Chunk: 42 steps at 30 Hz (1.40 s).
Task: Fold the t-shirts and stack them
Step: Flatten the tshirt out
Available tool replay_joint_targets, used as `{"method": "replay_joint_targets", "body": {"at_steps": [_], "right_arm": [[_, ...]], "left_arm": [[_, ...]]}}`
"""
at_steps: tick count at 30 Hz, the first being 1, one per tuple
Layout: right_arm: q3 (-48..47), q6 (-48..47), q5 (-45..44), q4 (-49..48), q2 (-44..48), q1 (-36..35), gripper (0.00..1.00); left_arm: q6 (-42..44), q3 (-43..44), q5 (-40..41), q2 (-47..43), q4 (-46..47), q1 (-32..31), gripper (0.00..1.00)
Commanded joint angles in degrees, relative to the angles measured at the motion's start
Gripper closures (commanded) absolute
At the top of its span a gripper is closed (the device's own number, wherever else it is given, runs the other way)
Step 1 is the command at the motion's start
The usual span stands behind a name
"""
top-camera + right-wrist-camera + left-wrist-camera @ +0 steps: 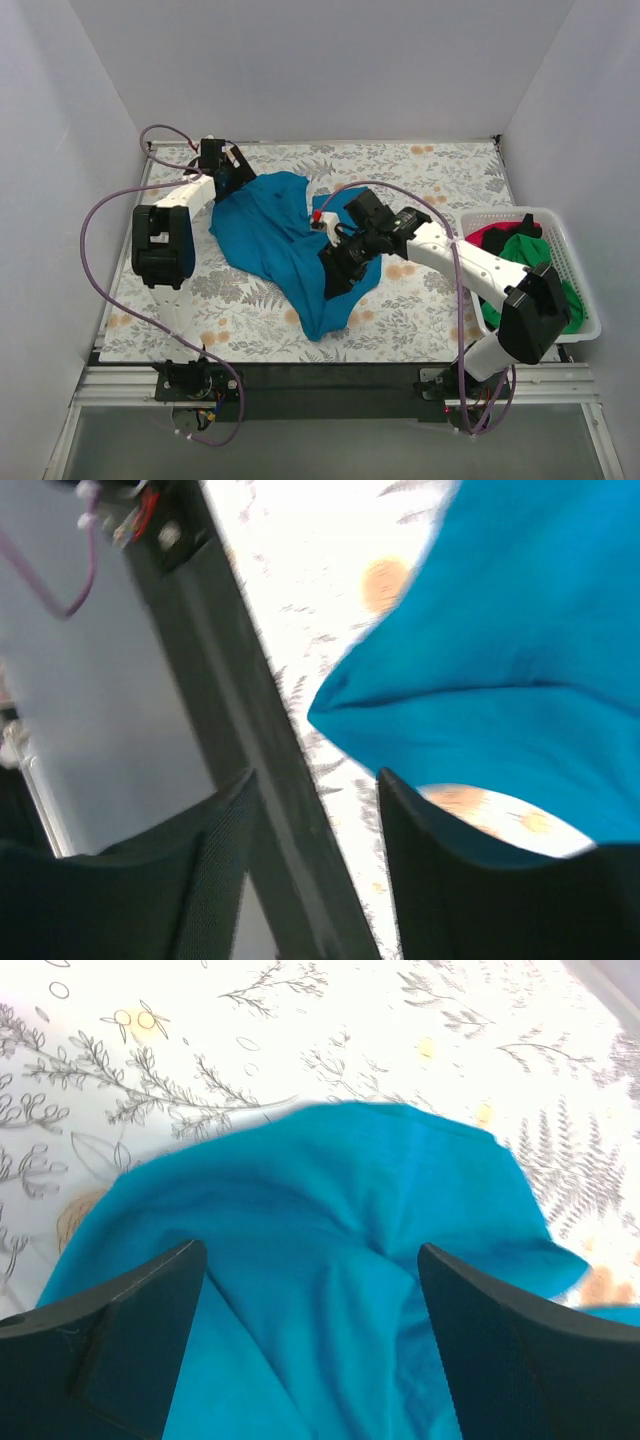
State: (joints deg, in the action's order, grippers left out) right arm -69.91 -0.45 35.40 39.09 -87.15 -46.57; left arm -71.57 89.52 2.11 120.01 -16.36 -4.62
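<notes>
one teal shirt (272,228) on table (420,170), green shirt (522,252) and red shirt (488,236) in basket (500,213).

A robotics lab cell — white walls (320,60) box in a table (430,165), cabled arms (160,245) bolted to an aluminium rail (330,383).

The bench (440,170) is covered in a white print of grey ferns and small orange blooms, and it spreads out on every side of the left gripper (228,172) and the right gripper (333,272). 3 plain pale surfaces close it in: the back wall (320,70) beyond the left gripper, the left wall (50,200) outward of that gripper, and the right wall (600,120) well past the right gripper. Behind both grippers, a dark strip (320,375) and a metal rail (330,392) run along the bench's near edge. The light is soft and even.
</notes>
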Motion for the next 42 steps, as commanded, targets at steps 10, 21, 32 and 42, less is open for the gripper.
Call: {"method": "replay_joint_targets", "body": {"at_steps": [10, 21, 32, 42], "right_arm": [[-2.0, 3.5, -22.5, -2.2, -3.7, 22.1, 0.39], [-4.0, 7.3, -24.1, -9.3, -14.4, 25.7, 0.40], [1.0, 7.8, -22.4, -12.2, -16.6, 25.7, 0.47], [8.6, 8.5, -18.4, -14.7, -14.8, 23.2, 0.95]], "left_arm": [[-7.0, -26.6, 4.2, -35.4, -10.3, -0.8, 0.12], [-11.4, -44.0, 0.3, -43.6, -10.4, -2.1, 0.14], [-10.9, -43.0, 0.8, -36.0, -7.4, -3.8, 0.20], [-8.7, -36.9, 1.9, -24.7, -5.6, -4.3, 0.60]]}}
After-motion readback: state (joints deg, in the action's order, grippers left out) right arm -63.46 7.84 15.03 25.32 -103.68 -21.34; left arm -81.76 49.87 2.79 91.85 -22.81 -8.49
